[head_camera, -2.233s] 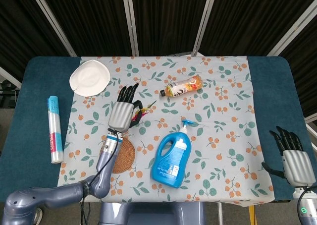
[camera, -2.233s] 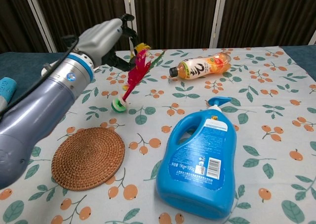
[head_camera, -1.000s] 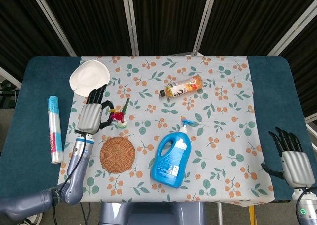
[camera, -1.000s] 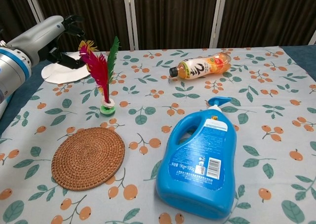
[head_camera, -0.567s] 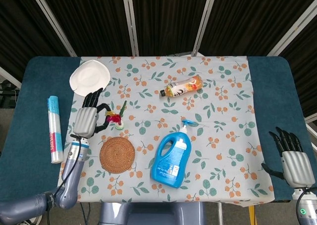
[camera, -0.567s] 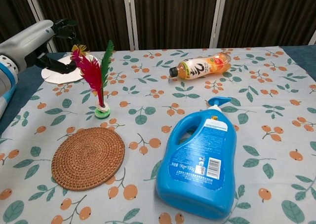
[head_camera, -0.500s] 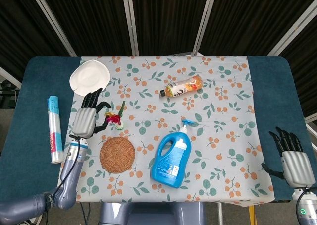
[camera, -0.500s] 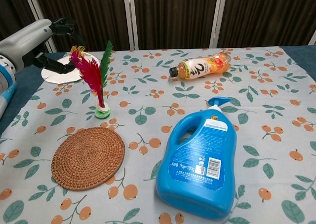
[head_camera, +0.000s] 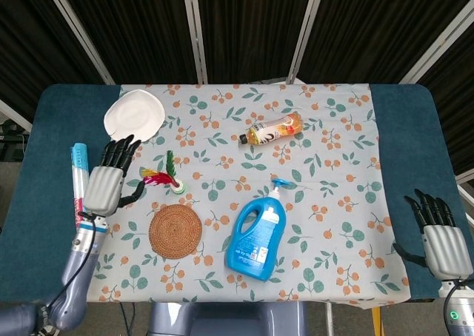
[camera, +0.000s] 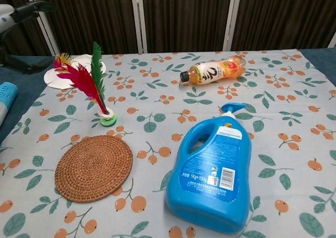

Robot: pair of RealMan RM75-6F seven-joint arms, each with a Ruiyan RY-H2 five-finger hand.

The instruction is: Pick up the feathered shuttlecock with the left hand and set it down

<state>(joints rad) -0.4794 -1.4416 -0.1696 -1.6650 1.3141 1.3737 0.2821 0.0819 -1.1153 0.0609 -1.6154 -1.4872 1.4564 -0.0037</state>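
While the shuttlecock (head_camera: 169, 179) is standing on its green base on the cloth (head_camera: 326, 151), feathers leaning toward the robot's left, it is resting free of any grip, just beyond the far edge of the woven mat (head_camera: 175, 232) and well short of the white dish (head_camera: 134, 114); that upright pose looks like the result of a deliberate placing, so the setting-down part of the task appears done. The left hand (head_camera: 105, 182) is hovering just beside the feathers at the cloth's left edge, fingers spread and holding nothing, near the rolled tube (head_camera: 78, 188) on the blue table (head_camera: 44, 129). The right hand (head_camera: 443, 240) is hovering far off at the table's right edge, fingers apart and empty. Compared with half a second ago, the left hand is sitting further left and clear of the feathers, where it had been close against them, and in the chest view its arm is almost gone from the frame; the shuttlecock is tilting a little more leftward. The detergent jug (head_camera: 255, 236) and the drink bottle (head_camera: 271, 129) are lying as before.
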